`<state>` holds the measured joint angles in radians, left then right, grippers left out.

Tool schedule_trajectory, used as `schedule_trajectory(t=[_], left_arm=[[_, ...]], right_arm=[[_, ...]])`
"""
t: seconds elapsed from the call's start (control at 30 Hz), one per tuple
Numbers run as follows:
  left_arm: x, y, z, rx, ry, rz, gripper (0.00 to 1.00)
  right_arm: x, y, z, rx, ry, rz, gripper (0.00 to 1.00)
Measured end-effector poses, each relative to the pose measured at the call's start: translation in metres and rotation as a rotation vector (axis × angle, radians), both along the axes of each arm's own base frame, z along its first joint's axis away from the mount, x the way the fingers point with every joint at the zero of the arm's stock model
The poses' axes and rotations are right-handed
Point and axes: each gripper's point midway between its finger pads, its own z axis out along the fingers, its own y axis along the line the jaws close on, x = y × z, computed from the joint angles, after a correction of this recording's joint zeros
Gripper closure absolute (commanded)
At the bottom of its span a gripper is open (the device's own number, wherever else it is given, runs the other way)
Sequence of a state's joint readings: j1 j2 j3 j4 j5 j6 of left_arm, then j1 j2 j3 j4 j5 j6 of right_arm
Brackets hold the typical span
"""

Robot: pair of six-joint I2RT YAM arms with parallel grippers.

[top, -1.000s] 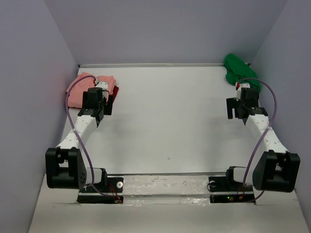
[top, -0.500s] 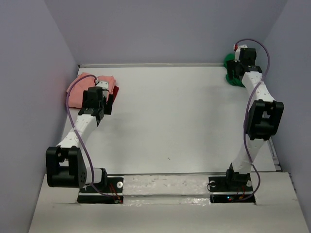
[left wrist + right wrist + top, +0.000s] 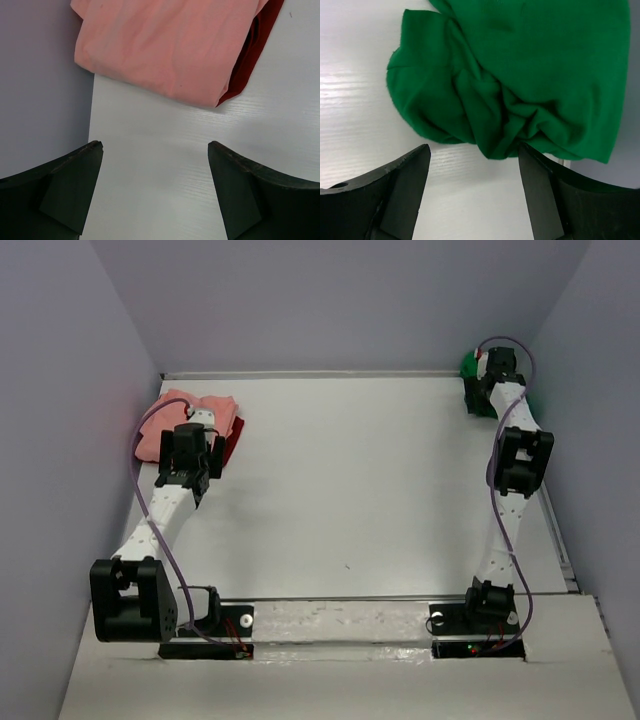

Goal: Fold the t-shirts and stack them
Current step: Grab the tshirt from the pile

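White bench between pale lilac walls carries everything. Right claw, jaws apart and holding nothing, hangs over the far right corner. Its tips are just short of the crumpled bright green t-shirt bunched there. Left claw, jaws spread wide and empty, hovers near the folded salmon-pink t-shirt. That shirt lies on dark red cloth at the far left edge.
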<state>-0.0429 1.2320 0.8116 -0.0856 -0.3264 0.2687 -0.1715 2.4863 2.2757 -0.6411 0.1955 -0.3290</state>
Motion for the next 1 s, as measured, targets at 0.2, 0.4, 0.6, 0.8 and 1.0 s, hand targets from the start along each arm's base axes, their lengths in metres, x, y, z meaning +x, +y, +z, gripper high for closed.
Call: schedule_trajectory(t=[0.2,0.4,0.6,0.8,1.0], left_arm=[[0.0,0.005,-0.004,0.011,0.012,0.02,0.01],[0.0,0.006,-0.016,0.019,0.05,0.028,0.02],[0.0,0.008,-0.018,0.025,0.059,0.035,0.18],[-0.001,0.007,-0.023,0.024,0.075,0.028,0.16],[-0.002,0.001,-0.021,0.0,0.073,-0.004,0.06]], right_arm=[[0.008,-0.005,-0.026,0.006,0.024,-0.005,0.43],[0.022,-0.008,-0.028,-0.009,-0.004,0.0,0.63],[0.029,-0.014,-0.031,-0.039,-0.018,-0.009,1.0],[0.011,-0.004,-0.03,-0.011,0.015,0.029,1.0],[-0.073,0.05,0.003,0.146,0.177,0.191,1.0]])
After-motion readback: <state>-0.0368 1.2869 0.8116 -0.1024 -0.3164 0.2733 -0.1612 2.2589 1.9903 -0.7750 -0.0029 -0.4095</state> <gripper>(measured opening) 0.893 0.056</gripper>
